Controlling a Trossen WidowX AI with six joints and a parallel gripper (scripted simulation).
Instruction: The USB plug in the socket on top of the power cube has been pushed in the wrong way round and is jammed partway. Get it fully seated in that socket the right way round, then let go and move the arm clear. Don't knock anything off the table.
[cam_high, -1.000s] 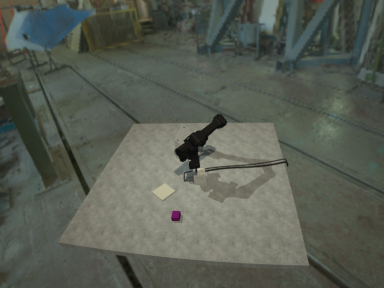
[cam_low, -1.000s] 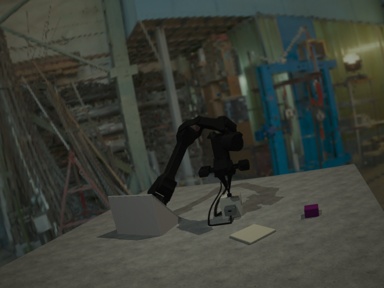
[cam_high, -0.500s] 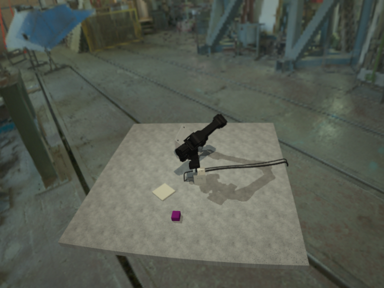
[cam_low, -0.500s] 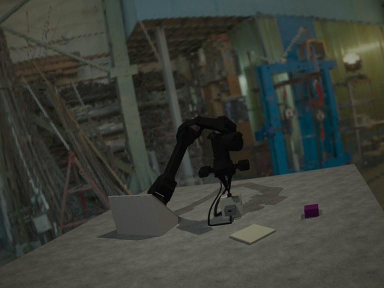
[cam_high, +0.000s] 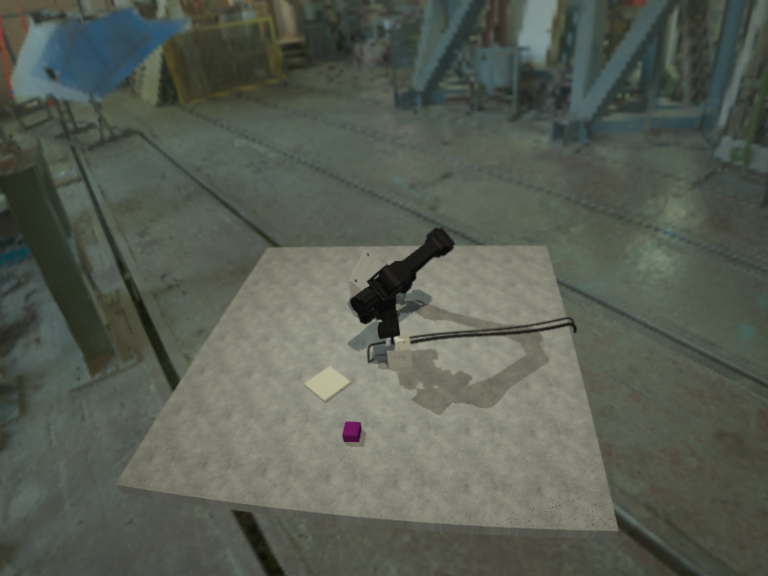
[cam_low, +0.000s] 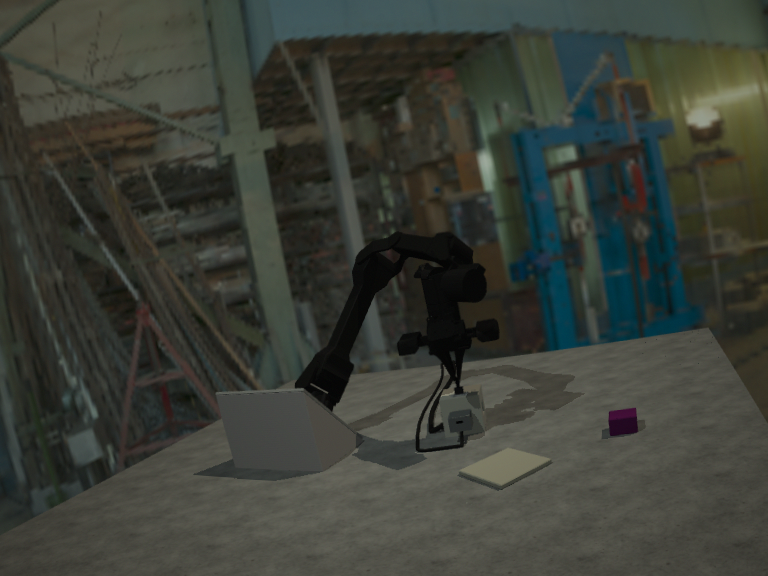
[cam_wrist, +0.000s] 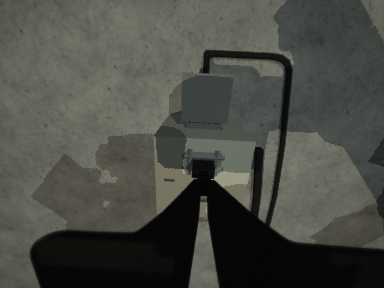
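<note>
The pale power cube (cam_high: 400, 359) (cam_low: 477, 406) (cam_wrist: 170, 197) stands upright on the table. My gripper (cam_low: 457, 379) (cam_wrist: 203, 186) is above it, pointing down, shut on the small black USB plug (cam_low: 459, 390) (cam_wrist: 203, 169). The plug is upright at the grey-rimmed socket (cam_wrist: 220, 156) on the cube's top. The fingers and plug hide the socket's opening, so I cannot tell how deep the plug sits or which way round it is. A grey block-shaped plug (cam_high: 379, 351) (cam_low: 460, 420) (cam_wrist: 206, 98) sticks out of the cube's side.
Black cables (cam_high: 490, 332) (cam_low: 419, 427) (cam_wrist: 285, 110) loop beside the cube and run to the table's right edge in the top view. A pale yellow pad (cam_high: 327, 383) (cam_low: 505, 468), a purple block (cam_high: 351, 432) (cam_low: 622, 421) and a white wedge-shaped box (cam_high: 361, 270) (cam_low: 279, 430) are on the table.
</note>
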